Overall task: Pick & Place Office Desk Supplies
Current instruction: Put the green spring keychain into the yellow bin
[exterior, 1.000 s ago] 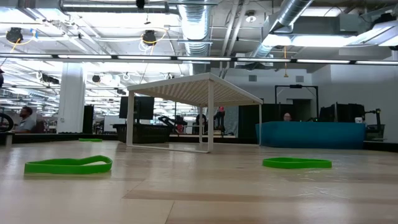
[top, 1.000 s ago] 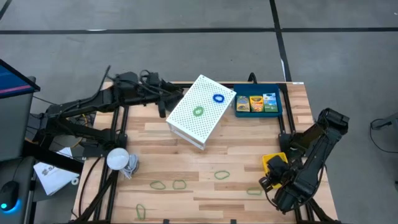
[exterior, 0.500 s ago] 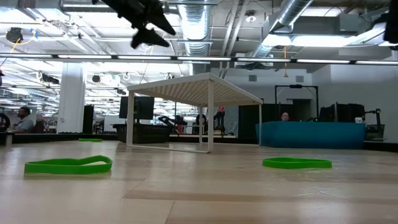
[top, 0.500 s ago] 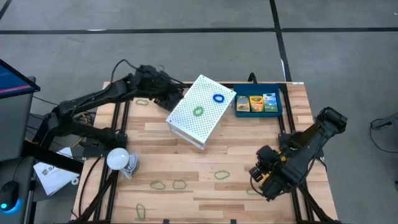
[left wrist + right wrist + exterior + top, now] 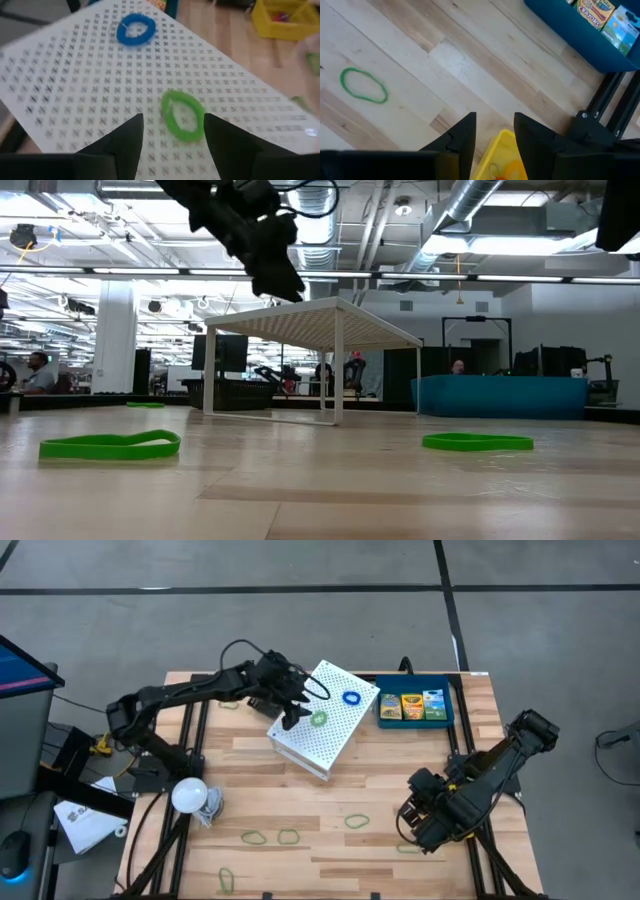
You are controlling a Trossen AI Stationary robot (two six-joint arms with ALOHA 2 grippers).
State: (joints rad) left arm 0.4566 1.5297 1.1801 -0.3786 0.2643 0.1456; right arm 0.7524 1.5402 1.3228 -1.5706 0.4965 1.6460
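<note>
- We see the left gripper (image 5: pixel 297 712) hovering above the white perforated stand (image 5: pixel 325 730), its fingers (image 5: pixel 125 145) spread apart and holding nothing
- In the left wrist view a green rubber band (image 5: pixel 182 115) lies flat on the stand's top right ahead of the gap between those fingers, and a blue rubber band (image 5: pixel 135 31) lies farther along the same top
- From above, the two bands sit apart on the stand, the green one near the gripper and the blue one toward the blue tray (image 5: pixel 446 719)
- The blue tray sits just beside the stand at the table's far edge and holds three crayon packs (image 5: pixel 411 706) side by side
- The right gripper (image 5: pixel 418 825) hangs over the near right part of the table, its fingers (image 5: pixel 462 137) parted with nothing between them
- The yellow tray (image 5: pixel 501 162) shows in the right wrist view just below those fingers; from above the arm hides it
- Loose green rubber bands (image 5: pixel 357 822) lie scattered on the bare wood near the front edge, two of them (image 5: pixel 110 446) showing in the low view
- A white round object (image 5: pixel 189 794) rests at the table's left side
</note>
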